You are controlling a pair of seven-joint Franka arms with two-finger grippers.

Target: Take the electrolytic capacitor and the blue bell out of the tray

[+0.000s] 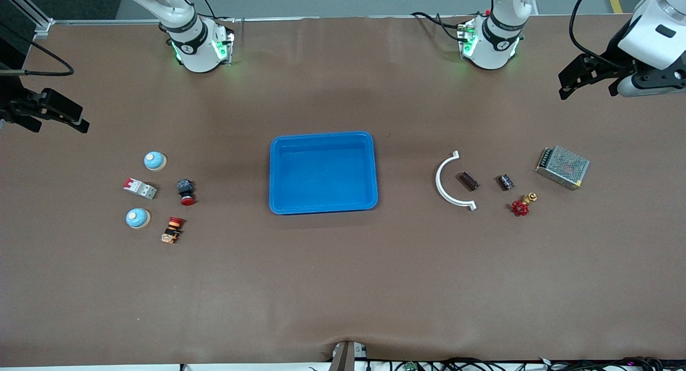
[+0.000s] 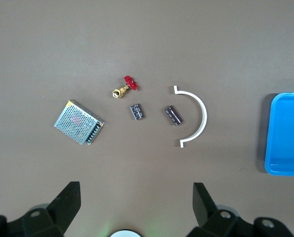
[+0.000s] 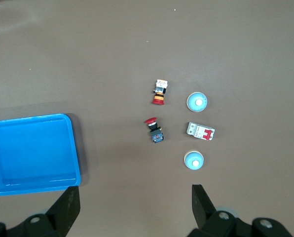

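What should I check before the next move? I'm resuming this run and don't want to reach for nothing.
1. Blue tray holds nothing: ok.
2. Both capacitors on the table toward the left arm's end: ok.
3. Both blue bells on the table toward the right arm's end: ok.
4. Left pincer open, empty, raised over its end of the table: ok.
5. Right pincer open, empty, raised over its end: ok.

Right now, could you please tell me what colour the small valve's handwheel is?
Red, on a brass body; the valve shows best in the left wrist view.
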